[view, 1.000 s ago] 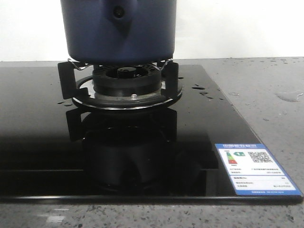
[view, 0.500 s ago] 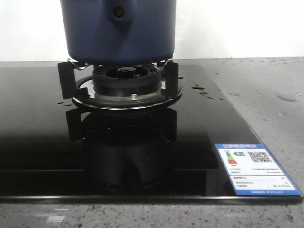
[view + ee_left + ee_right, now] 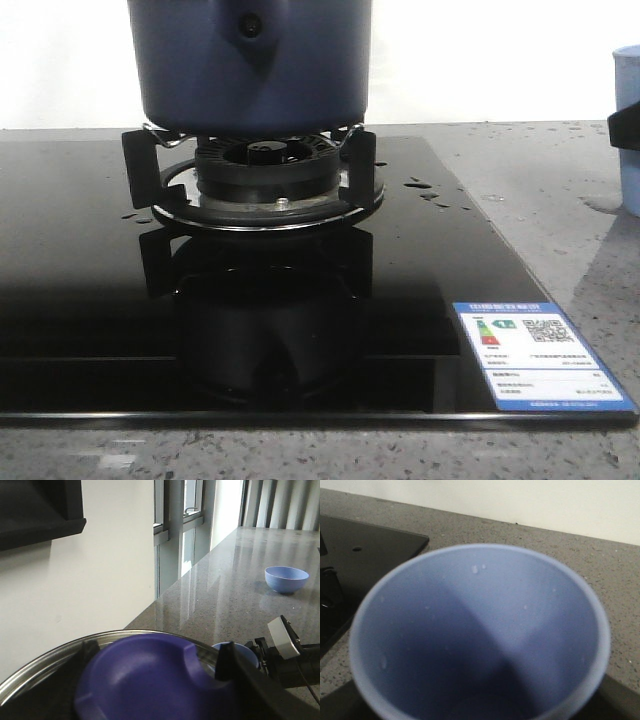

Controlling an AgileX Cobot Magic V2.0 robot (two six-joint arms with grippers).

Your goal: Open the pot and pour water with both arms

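Front view: the large round dark navy-blue pot (image 3: 250,65) sits on the black burner grate (image 3: 255,180) of the glossy black glass cooktop (image 3: 420,300), at 12 o'clock in frame. Its top is cut off, so lid status cannot be read here. A pale blue cup (image 3: 627,130) shows at 3 o'clock, partly out of frame, with a dark piece across its side, probably part of the right hand.

Left wrist view: a blurred purple-blue domed lid knob (image 3: 150,680) within a steel rim (image 3: 60,655) fills 6 o'clock. Dark forms flank it, likely the left hand's fingers; whether they clamp it, cannot tell. Judged positioned for lifting the lid.

Right wrist view: the cup's interior fills the frame, above the grey speckled table (image 3: 560,545). The right hand's dark fingers show blurred at the bottom corners; its grip is inferred only, probably setting the empty cup down on the table.
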